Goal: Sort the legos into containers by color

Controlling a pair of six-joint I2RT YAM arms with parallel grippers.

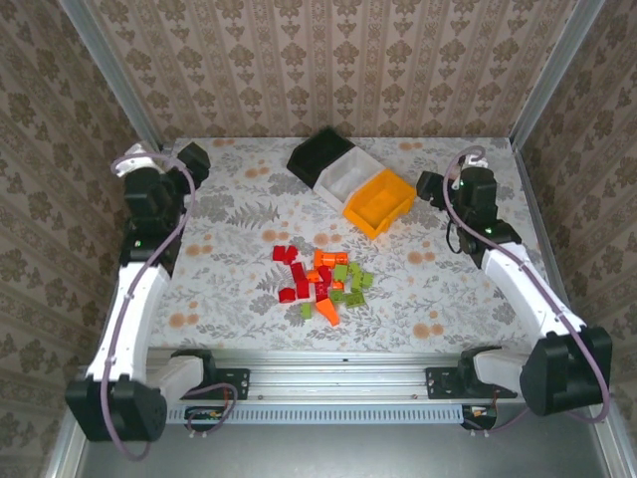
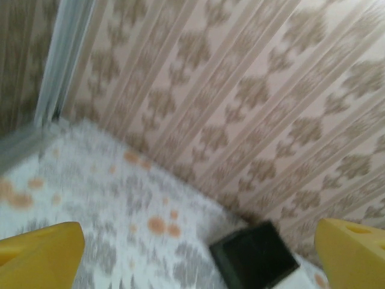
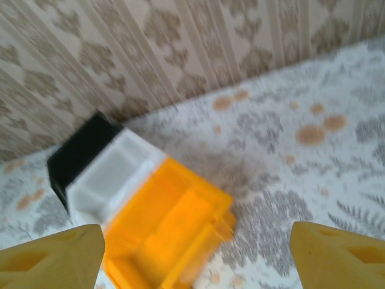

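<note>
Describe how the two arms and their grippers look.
The left arm and right arm have white link shells with black joints and bases, and a purplish-grey cable running along each. The left fingers and right fingers are yellow wedges.

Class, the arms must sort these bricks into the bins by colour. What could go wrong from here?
The legos lie in one tight mixed pile, so a grasp may drag a wrong-coloured neighbour. The black bin, white bin and orange bin touch, so a drop near a shared wall could land wrong.
</note>
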